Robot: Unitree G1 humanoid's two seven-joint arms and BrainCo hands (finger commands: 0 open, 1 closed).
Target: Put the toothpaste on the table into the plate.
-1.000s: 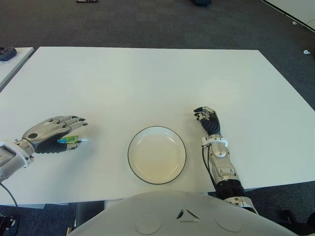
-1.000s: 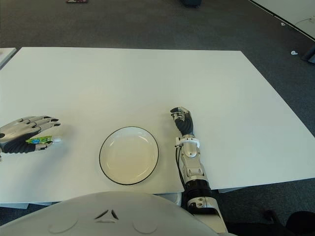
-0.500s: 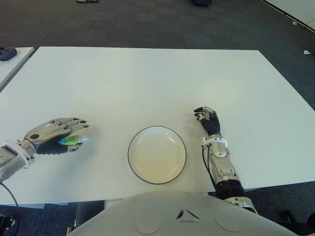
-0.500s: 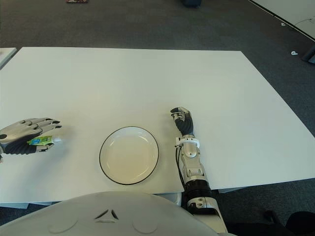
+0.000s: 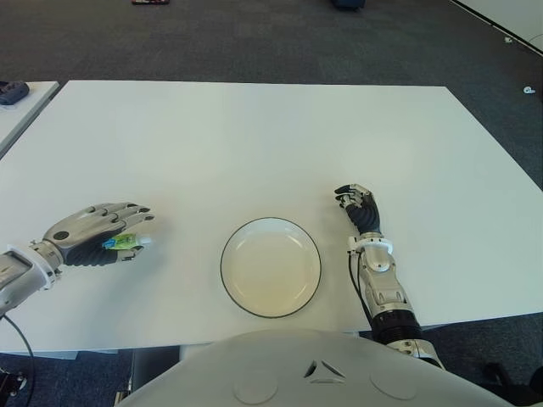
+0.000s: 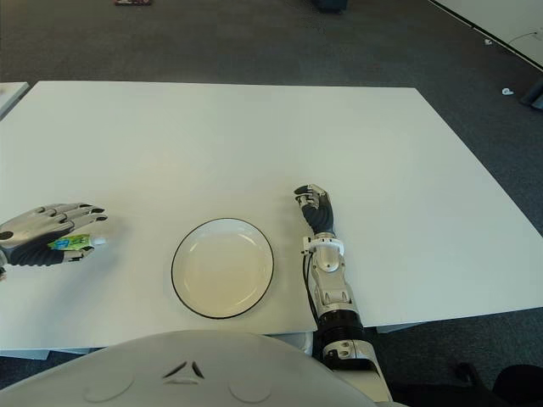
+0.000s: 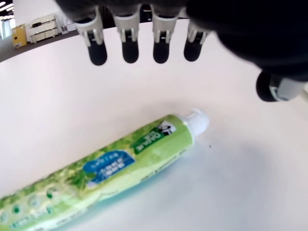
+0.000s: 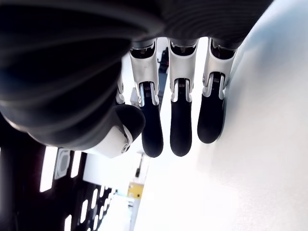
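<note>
The left hand (image 5: pixel 92 233) is hovering palm-down over the toothpaste (image 7: pixel 106 177), its fingers (image 7: pixel 129 36) spread and relaxed, gripping nothing. The green tube is lying flat on the white table (image 5: pixel 254 144), white cap (image 7: pixel 196 121) pointing toward the plate (image 5: pixel 271 267), which is sitting well apart to the hand's right. The right hand (image 5: pixel 360 208) is showing just right of the plate, fingers partly curled; whether it is touching the table is hard to tell.

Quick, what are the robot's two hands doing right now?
Left hand: open, fingers spread over the toothpaste, not gripping it.
Right hand: holds nothing, right of the plate.
</note>
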